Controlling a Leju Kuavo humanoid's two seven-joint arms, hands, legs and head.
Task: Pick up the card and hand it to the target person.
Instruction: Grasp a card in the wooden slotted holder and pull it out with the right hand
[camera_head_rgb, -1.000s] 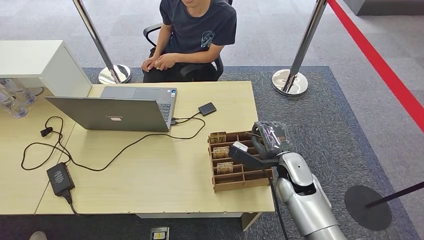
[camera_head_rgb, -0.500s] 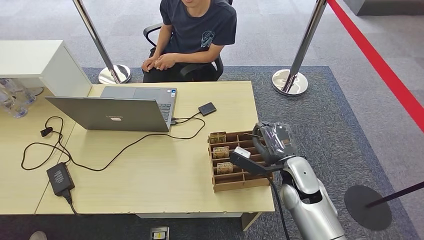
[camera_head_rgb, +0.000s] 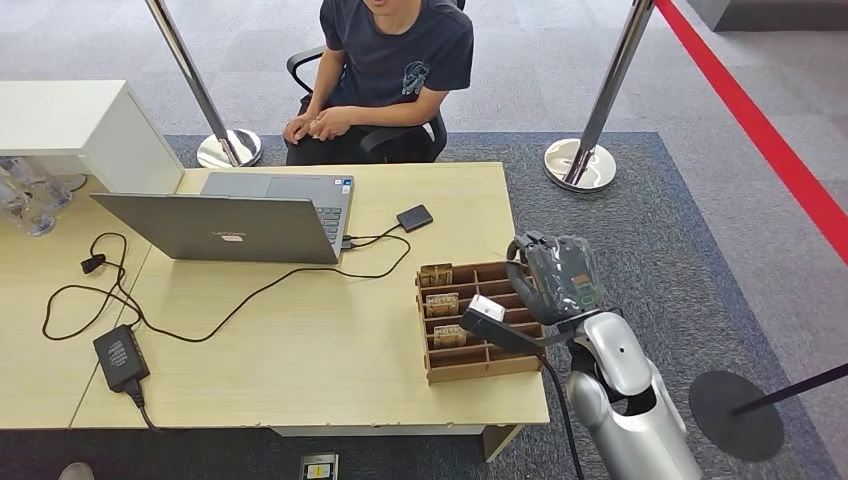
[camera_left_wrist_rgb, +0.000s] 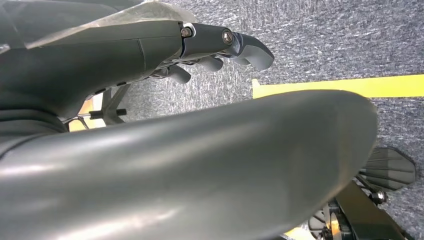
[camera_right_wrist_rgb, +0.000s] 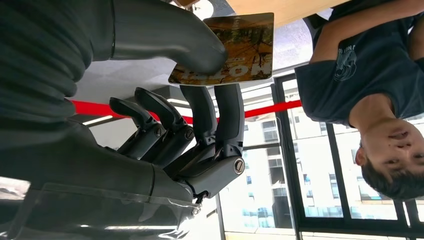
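The pickup looks done: the right hand (camera_right_wrist_rgb: 200, 100) pinches the printed brown-and-gold card (camera_right_wrist_rgb: 227, 50) between thumb and fingers, above the wooden compartment tray (camera_head_rgb: 480, 362); handing it to the seated person in the dark T-shirt (camera_head_rgb: 400, 60) remains, while the left hand (camera_left_wrist_rgb: 215, 50), fingers loosely curled, holds nothing

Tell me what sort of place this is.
Most likely an office set up as a reception or check-in desk: a wooden desk with a laptop, a wooden tray of sorted cards, grey carpet, and stanchion posts with a red belt.
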